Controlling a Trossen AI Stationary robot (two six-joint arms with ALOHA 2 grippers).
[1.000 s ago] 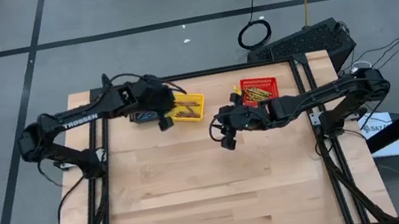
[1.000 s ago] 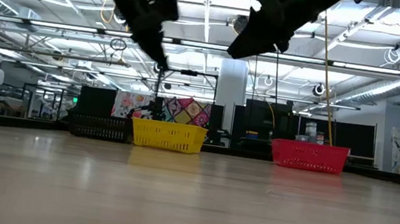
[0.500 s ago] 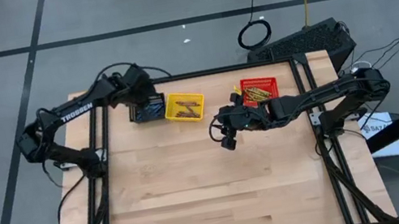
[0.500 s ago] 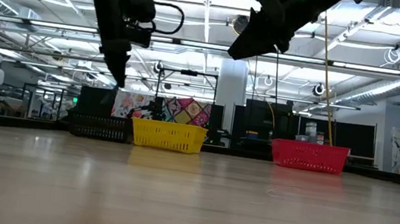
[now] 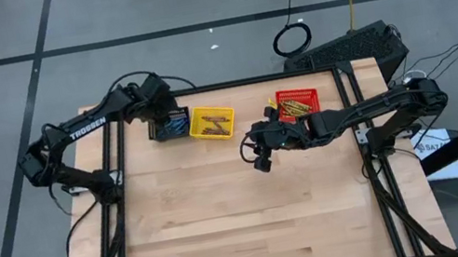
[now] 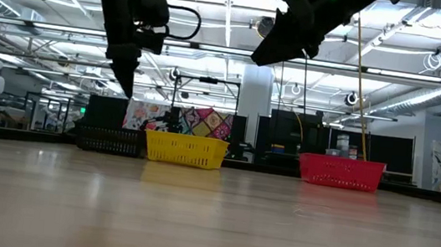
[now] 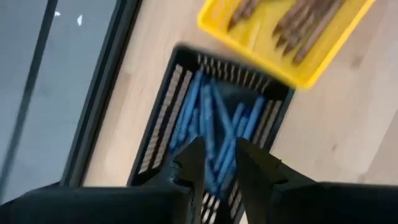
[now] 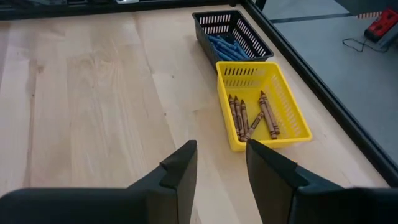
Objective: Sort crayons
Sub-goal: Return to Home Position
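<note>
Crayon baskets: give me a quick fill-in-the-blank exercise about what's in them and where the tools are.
The black basket holds only ___ crayons.
The brown crayons lie in the ___ basket.
The left tool hangs over the ___ basket.
The right tool, over the table, is ___, not shut.
Missing words: blue; yellow; black; open.

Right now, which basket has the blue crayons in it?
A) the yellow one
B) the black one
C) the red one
B: the blue crayons lie in the black basket, with the left gripper hanging in the air close by. The yellow basket holds only brown crayons. The right gripper hangs over the wooden table.
</note>
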